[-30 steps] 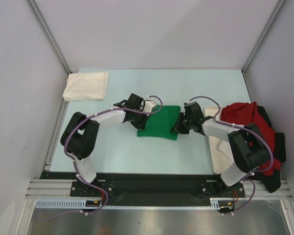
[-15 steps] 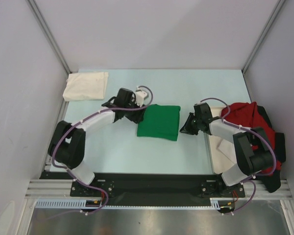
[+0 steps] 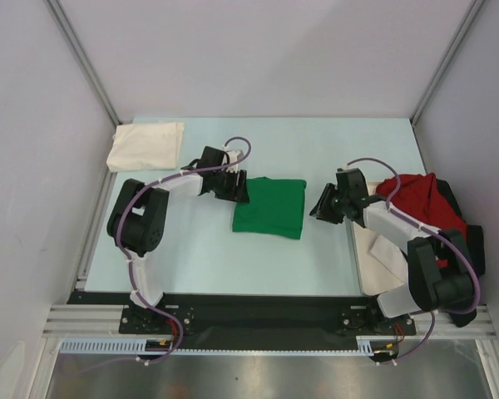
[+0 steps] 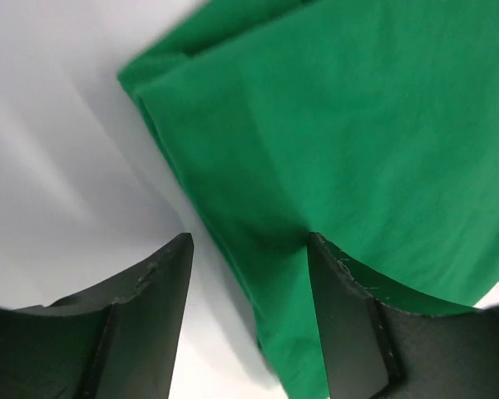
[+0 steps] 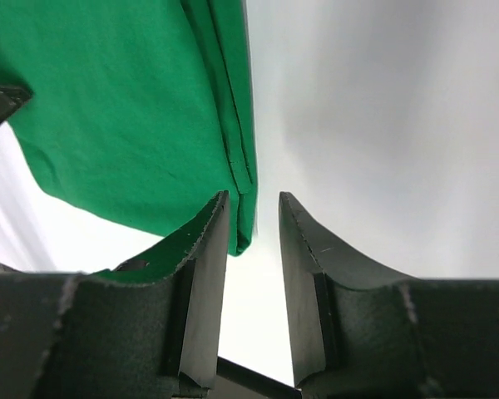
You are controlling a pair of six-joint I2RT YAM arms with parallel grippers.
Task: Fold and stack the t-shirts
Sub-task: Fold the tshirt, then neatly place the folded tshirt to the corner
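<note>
Three plain grey wall panels [image 3: 258, 50] close in the station at the left, back and right, joined by bare metal corner posts [image 3: 83, 62]. 1. Surface: a pale blue-white table [image 3: 316, 141], smooth and matt, with a black plate and a metal rail [image 3: 258, 320] along its near edge, where both arms are bolted.

2. Left arm [image 3: 137, 224] reaches toward the table's centre from the left. Right arm [image 3: 432, 266] reaches in from the right. Purple cables run along both.

3. Red t-shirt [image 3: 416, 199] lies crumpled at the right edge, on top of a dark t-shirt [image 3: 474, 249] that hangs over the table's side. Both rest partly on a flat white tray [image 3: 368, 249].

4. Green t-shirt [image 3: 270, 208] lies folded into a neat rectangle at the table's centre, flat, between the two grippers. Stacked fold edges show in the right wrist view [image 5: 108, 108].

5. Cream t-shirt [image 3: 145, 145] lies folded at the far left corner, well apart from the others.

6. Left gripper [image 3: 237, 187] sits at the green shirt's far left corner. The wrist view [image 4: 249, 249] shows its jaws standing wide apart above the fabric edge [image 4: 358, 141], gripping nothing.

7. Right gripper [image 3: 320, 205] sits just beside the green shirt's right edge, not touching it. Its jaws [image 5: 254, 208] stand a narrow gap apart, with nothing held between them.
</note>
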